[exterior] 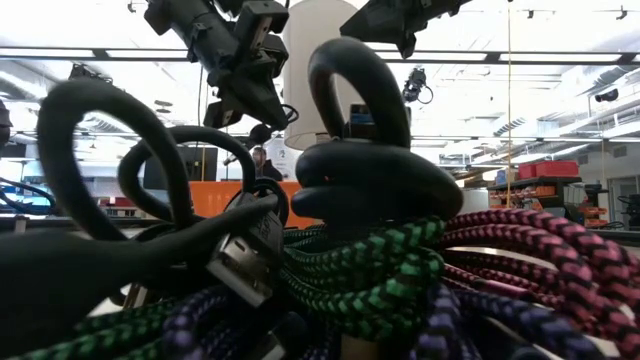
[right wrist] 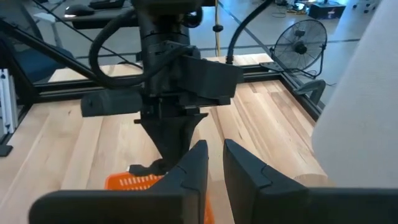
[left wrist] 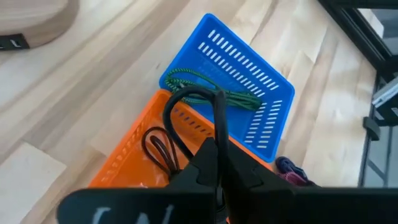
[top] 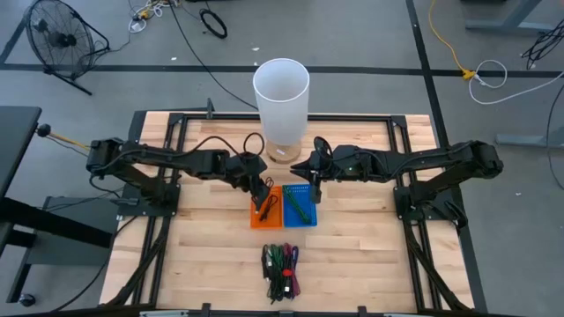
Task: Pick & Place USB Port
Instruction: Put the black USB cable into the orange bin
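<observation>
My left gripper hovers over the orange bin and is shut on a black USB cable. Another dark cable lies coiled inside the orange bin. The blue bin beside it holds a green braided cable. My right gripper hangs above the blue bin's far edge with a narrow gap between its fingers and nothing in it. A pile of green, purple, pink and black cables lies near the table's near edge and fills the low view. My left gripper pinches the black cable between its two fingers, coming from above and pointing down. A loop of the cable arches past the fingertips. Its lower part hangs above the orange bin.
A tall white cylinder stands on a round wooden base just beyond both grippers. A black frame runs around the wooden table. Bare wood lies left and right of the bins and the cable pile.
</observation>
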`<state>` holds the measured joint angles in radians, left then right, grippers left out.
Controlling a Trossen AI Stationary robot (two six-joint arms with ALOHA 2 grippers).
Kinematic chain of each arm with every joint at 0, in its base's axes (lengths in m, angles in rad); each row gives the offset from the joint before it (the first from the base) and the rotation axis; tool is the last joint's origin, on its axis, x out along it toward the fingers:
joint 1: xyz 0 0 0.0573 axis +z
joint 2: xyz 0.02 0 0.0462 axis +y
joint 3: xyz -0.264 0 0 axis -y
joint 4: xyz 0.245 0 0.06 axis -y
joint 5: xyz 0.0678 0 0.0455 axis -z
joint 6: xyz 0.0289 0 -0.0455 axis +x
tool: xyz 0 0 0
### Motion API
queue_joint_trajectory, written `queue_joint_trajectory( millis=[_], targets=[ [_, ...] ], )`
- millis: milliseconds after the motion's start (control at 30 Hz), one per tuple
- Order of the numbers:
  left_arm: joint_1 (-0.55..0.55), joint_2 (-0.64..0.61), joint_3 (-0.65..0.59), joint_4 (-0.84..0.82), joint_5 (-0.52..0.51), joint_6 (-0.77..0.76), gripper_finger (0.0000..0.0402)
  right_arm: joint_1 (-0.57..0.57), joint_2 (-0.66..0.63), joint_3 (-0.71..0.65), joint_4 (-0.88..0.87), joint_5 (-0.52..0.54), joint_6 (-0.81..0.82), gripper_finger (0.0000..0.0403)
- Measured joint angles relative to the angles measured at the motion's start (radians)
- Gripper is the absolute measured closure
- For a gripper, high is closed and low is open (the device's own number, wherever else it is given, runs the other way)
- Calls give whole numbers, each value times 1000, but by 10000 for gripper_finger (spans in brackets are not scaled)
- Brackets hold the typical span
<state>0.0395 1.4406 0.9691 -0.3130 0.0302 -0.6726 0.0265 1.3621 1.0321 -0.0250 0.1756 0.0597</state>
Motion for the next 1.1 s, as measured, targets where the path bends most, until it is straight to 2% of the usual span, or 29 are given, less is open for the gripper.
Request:
queue_joint_trajectory(
  millis=[267, 833, 1000, 1100],
  targets=[
    [-11, 0, 0, -2, -55, 4, 374, 0, 0, 0, 0, 0, 9, 351],
    [-11, 0, 0, -30, -26, -5, 339, 0, 0, 0, 1, 0, 10, 351],
    [-11, 0, 0, -75, -22, -42, 340, 0, 0, 0, 1, 0, 10, 351],
    [-11, 0, 0, -106, 15, -53, 349, 0, 0, 0, 1, 0, 10, 351]
  ],
)
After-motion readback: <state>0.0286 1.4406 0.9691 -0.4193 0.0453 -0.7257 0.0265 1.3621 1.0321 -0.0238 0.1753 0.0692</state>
